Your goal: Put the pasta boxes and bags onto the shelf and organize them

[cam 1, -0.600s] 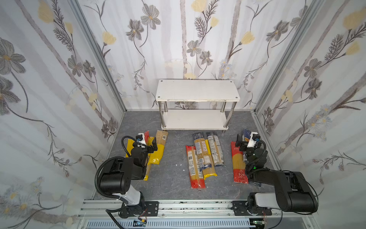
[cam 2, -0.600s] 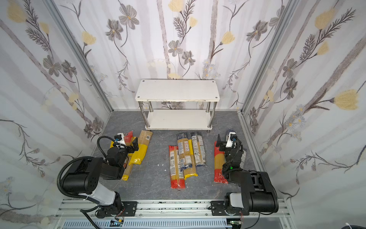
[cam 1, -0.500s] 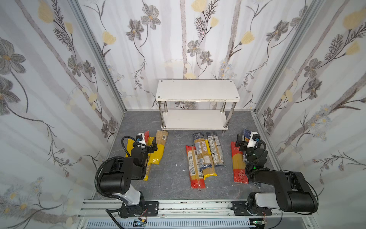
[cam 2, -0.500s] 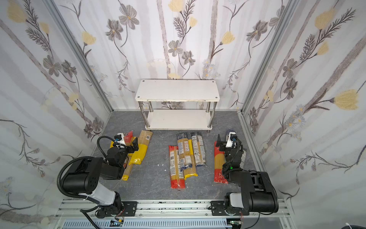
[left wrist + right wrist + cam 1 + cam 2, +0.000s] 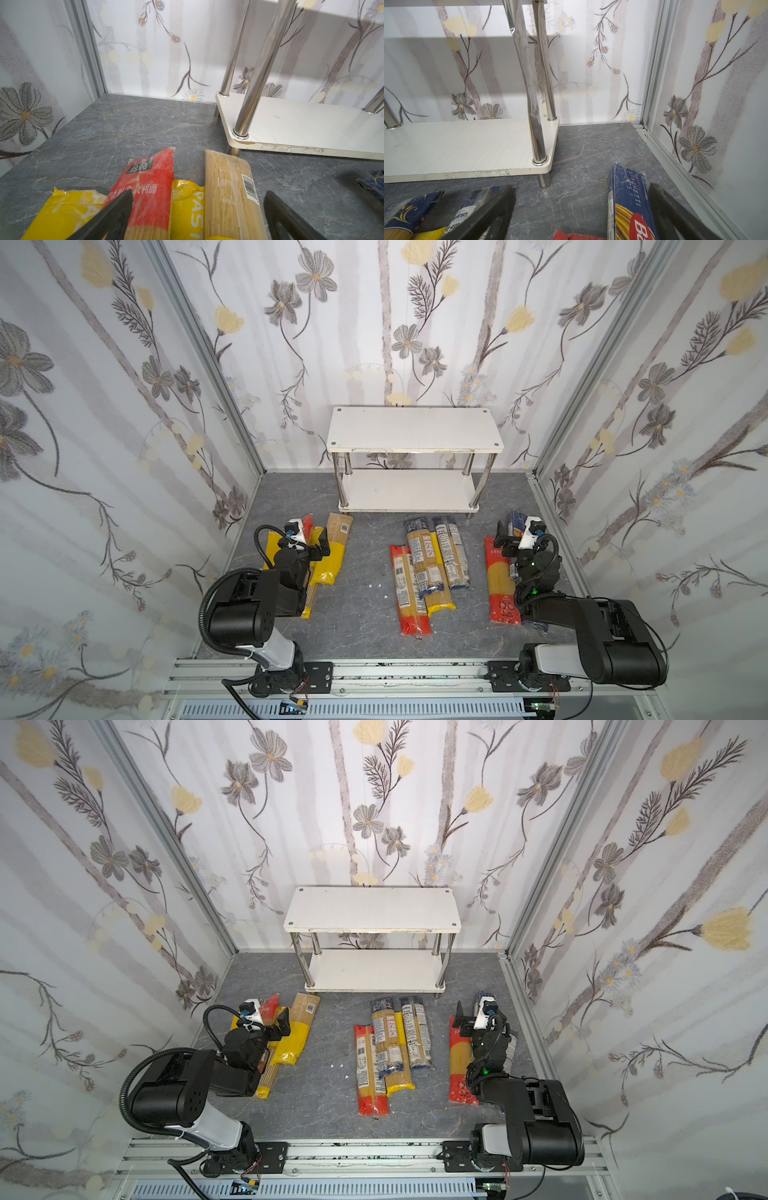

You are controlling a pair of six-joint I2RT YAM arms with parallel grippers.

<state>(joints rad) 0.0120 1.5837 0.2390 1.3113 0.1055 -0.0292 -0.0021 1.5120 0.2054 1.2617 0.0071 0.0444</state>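
The shelf [image 5: 415, 427] [image 5: 372, 909] stands at the back wall with both white boards bare; its lower board [image 5: 301, 124] [image 5: 456, 145] shows in the wrist views. Pasta bags lie in three groups on the grey floor. My left gripper [image 5: 309, 537] [image 5: 198, 196] hovers open over the left group: a red-ended bag [image 5: 151, 187], a yellow bag [image 5: 187, 203] and a clear bag with a barcode [image 5: 228, 193]. My right gripper [image 5: 517, 533] [image 5: 581, 190] is open above the floor, with the dark blue Barilla box [image 5: 629, 203] just inside one finger. Neither holds anything.
Several bags lie side by side in the middle group [image 5: 428, 568] [image 5: 386, 1052]. A long red bag [image 5: 500, 585] lies beside the right arm. Flowered walls close in the left, right and back. Small white crumbs [image 5: 376, 585] dot the floor.
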